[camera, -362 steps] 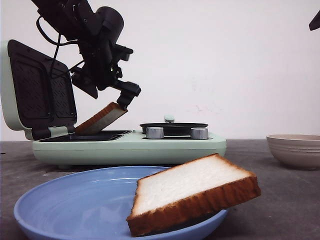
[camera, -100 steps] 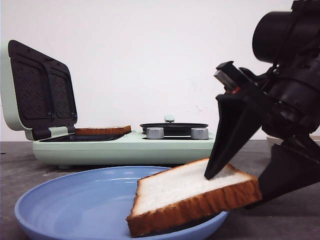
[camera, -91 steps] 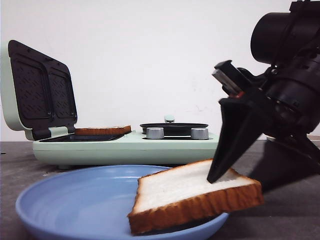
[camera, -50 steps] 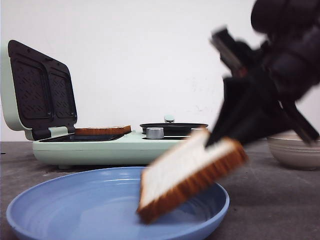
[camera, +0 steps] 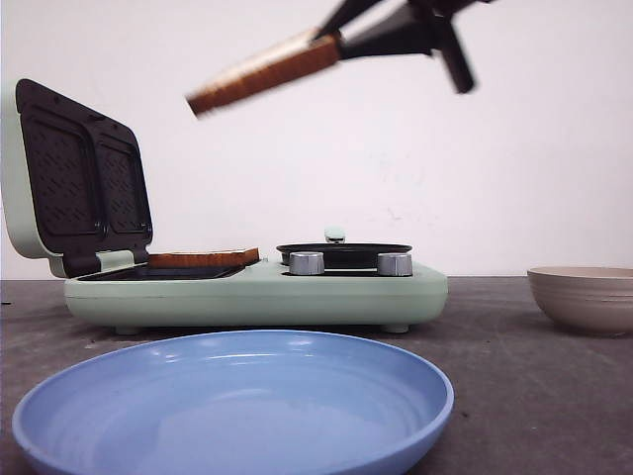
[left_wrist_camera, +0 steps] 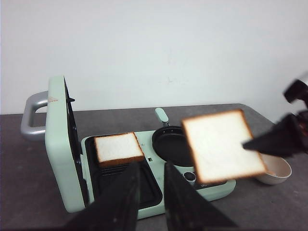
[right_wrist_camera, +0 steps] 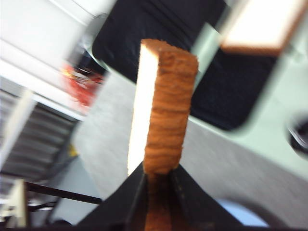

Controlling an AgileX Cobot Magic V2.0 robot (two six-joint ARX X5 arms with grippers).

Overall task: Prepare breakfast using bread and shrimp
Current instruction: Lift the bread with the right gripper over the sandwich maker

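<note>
My right gripper (camera: 341,38) is shut on one edge of a bread slice (camera: 265,73) and holds it high in the air, tilted, above the sandwich maker. The slice also shows in the left wrist view (left_wrist_camera: 222,144) and edge-on between my right gripper (right_wrist_camera: 159,175) fingers (right_wrist_camera: 166,106). A second bread slice (camera: 203,258) lies flat on the maker's left hotplate, also in the left wrist view (left_wrist_camera: 118,148). My left gripper (left_wrist_camera: 151,192) is open and empty, raised in front of the maker. No shrimp is in view.
The mint-green sandwich maker (camera: 297,292) stands with its lid (camera: 59,178) open; a small black pan (camera: 343,252) sits on its right side. An empty blue plate (camera: 237,406) lies at the front. A beige bowl (camera: 584,295) stands at the right.
My right gripper closed on the slice in the blue plate and lifted it up and to the left. The plate is now empty. The slice on the hotplate has not moved.
</note>
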